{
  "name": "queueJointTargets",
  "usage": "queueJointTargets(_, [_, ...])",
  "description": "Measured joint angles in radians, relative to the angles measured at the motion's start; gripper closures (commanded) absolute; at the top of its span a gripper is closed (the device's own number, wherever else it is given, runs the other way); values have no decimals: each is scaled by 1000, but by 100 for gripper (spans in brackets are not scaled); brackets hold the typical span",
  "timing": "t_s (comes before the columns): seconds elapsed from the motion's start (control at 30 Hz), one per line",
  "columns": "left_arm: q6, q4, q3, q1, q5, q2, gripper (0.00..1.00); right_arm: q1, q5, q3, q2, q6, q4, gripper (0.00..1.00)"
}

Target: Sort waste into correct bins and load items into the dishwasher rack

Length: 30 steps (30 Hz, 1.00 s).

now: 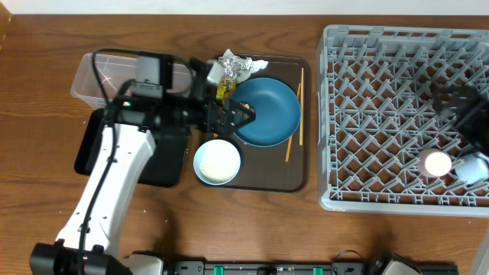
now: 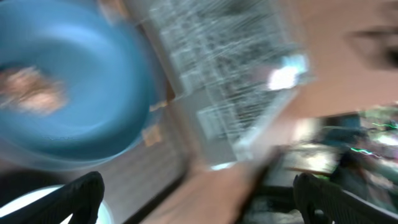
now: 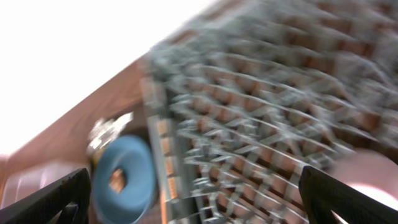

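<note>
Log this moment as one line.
left gripper open at blue plate | right gripper open over rack | pink cup in rack | bowl, chopsticks, wrapper on brown tray

Left pincer (image 1: 246,116) over plate (image 1: 275,111) rim

Both wrist views reach me badly blurred; my left arm (image 1: 114,172) hides most of the black tray (image 1: 170,162).

Counter (image 1: 46,46): brown wood grain, spanning the whole overhead view.
Serving tray (image 1: 267,172): dark brown, flat, rectangular with rounded corners, lying on the counter near its middle.
Backdrop (image 1: 229,6): white strip along the counter's far edge.
</note>
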Motion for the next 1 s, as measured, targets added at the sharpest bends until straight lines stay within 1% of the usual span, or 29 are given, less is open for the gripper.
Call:
queueJointTargets(0.13, [-5, -95, -1, -110, -348, 0, 1, 138, -8, 5, -35, -28, 46, 1])
queueJointTargets(0.2, [-18, -134, -2, -163, -497, 0, 5, 190, 1, 5, -28, -34, 75, 1])
queueJointTargets(0.27, [-42, -155, -6, -190, -589, 0, 13, 223, 7, 5, -13, -40, 97, 1])
queueJointTargets(0.33, [-70, -159, -21, -199, -650, 0, 26, 243, 16, 5, 6, -40, 109, 1])
queueJointTargets(0.4, [-92, -161, -47, -199, -691, 2, 33, 246, 21, 5, 24, -40, 110, 1])
queueJointTargets(0.5, [-109, -161, -87, -201, -711, 20, 33, 246, 27, 5, 51, -40, 109, 1])
queueJointTargets(0.57, [-114, -159, -108, -212, -716, 41, 42, 246, 27, 5, 68, -40, 110, 1])
queueJointTargets(0.67, [-112, -156, -124, -255, -717, 84, 59, 246, 28, 5, 91, -34, 110, 1])
queueJointTargets(0.7, [-109, -151, -127, -271, -720, 97, 62, 246, 28, 5, 97, -29, 111, 1])
queueJointTargets(0.83, [-84, -130, -129, -334, -732, 143, 66, 246, 30, 5, 119, -14, 113, 1])
queueJointTargets(1.0, [-75, -108, -129, -383, -762, 228, 66, 246, 30, 5, 142, -4, 112, 1])
